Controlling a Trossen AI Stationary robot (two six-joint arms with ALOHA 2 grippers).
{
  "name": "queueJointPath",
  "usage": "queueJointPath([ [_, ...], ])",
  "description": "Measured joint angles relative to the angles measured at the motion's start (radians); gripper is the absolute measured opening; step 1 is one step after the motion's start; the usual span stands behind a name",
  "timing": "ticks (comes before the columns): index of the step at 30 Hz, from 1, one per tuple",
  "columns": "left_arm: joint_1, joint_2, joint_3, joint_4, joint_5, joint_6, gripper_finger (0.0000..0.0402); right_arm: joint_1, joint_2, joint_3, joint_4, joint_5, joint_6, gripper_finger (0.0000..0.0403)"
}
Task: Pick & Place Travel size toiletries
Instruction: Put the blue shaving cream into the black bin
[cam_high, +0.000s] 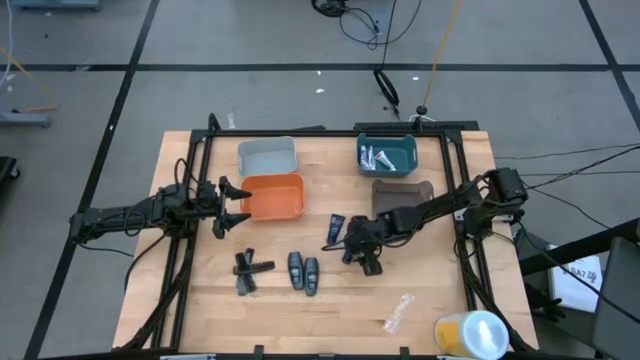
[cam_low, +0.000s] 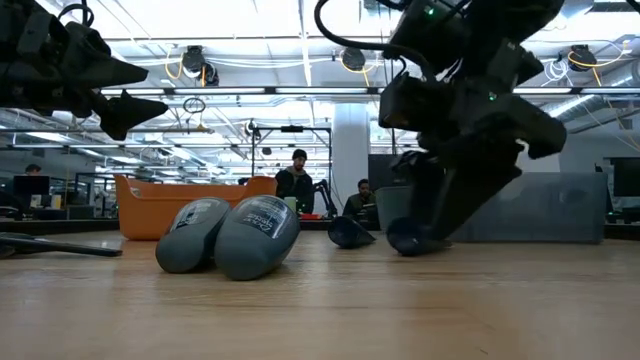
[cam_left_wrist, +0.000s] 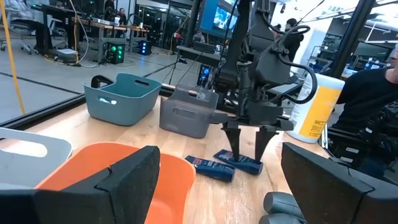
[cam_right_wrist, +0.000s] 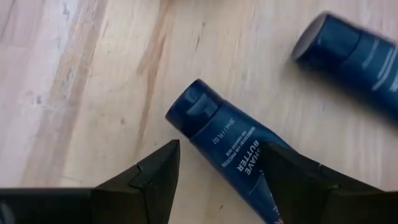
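high: right tool (cam_high: 369, 262) hung over desk (cam_high: 440, 300) centre beside dark blue tubes (cam_high: 336, 229); grey ovals (cam_high: 303, 271) and black sticks (cam_high: 246, 273) lay left of it; left tool (cam_high: 232, 208) waited, wide apart, by orange bin (cam_high: 272, 197) | low: ovals (cam_low: 230, 235) blocked nearest | left wrist: right tool (cam_left_wrist: 249, 148) pointed down over tubes (cam_left_wrist: 238, 163) | right wrist: fingers (cam_right_wrist: 149, 171) spread astride one tube (cam_right_wrist: 230, 143), not gripping; label read "SHAVE BUTTER"

Pale wooden bench (cam_right_wrist: 74, 74), smooth with visible grain; the dark blue tube (cam_right_wrist: 236, 146) between the tool's matt fingers (cam_right_wrist: 149, 177) looks satiny plastic.
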Motion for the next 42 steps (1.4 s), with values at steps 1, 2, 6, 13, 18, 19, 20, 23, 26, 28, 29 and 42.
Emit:
queueJointPath([
  [1, 0.0, 0.0, 0.0, 0.0, 0.0, 0.0, 0.0328, 0.007, -0.002, 0.0, -0.024, 0.0, 0.015, 0.0215],
  [2, 0.0, 0.0, 0.0, 0.0, 0.0, 0.002, 0.0328, 0.017, -0.006, -0.001, -0.045, 0.0, 0.021, 0.0215],
  [6, 0.0, 0.0, 0.0, 0.0, 0.0, 0.005, 0.0328, 0.058, -0.027, -0.001, -0.047, 0.04, 0.0, 0.0215],
  [13, 0.0, 0.0, 0.0, 0.0, 0.0, 0.0, 0.0328, 0.092, -0.073, -0.009, -0.023, 0.211, -0.122, 0.0214],
  [18, 0.0, 0.0, 0.0, 0.0, 0.0, 0.0, 0.0328, 0.092, -0.075, -0.008, -0.001, 0.245, -0.166, 0.0216],
  [19, 0.0, 0.0, 0.0, 0.0, 0.0, 0.0, 0.0328, 0.092, -0.075, -0.008, 0.007, 0.243, -0.171, 0.0218],
  [20, 0.0, 0.0, 0.0, 0.0, 0.0, 0.0, 0.0328, 0.092, -0.076, -0.007, 0.013, 0.24, -0.178, 0.0221],
  [23, 0.0, 0.0, 0.0, 0.0, 0.0, 0.0, 0.0328, 0.076, -0.075, -0.007, 0.013, 0.233, -0.189, 0.0229],
  [26, 0.0, 0.0, 0.0, 0.0, 0.0, 0.0, 0.0328, 0.036, -0.052, -0.006, 0.023, 0.162, -0.17, 0.0232],
  [28, 0.0, 0.0, 0.0, 0.0, 0.0, 0.0, 0.0328, 0.016, -0.038, -0.012, 0.025, 0.129, -0.162, 0.0231],
  [29, 0.0, 0.0, 0.0, 0.0, 0.0, 0.0, 0.0328, 0.009, -0.023, -0.013, 0.039, 0.11, -0.163, 0.023],
  [42, 0.0, 0.0, 0.0, -0.001, 0.0, 0.008, 0.0329, -0.005, 0.014, -0.02, 0.091, 0.052, -0.142, 0.0172],
])
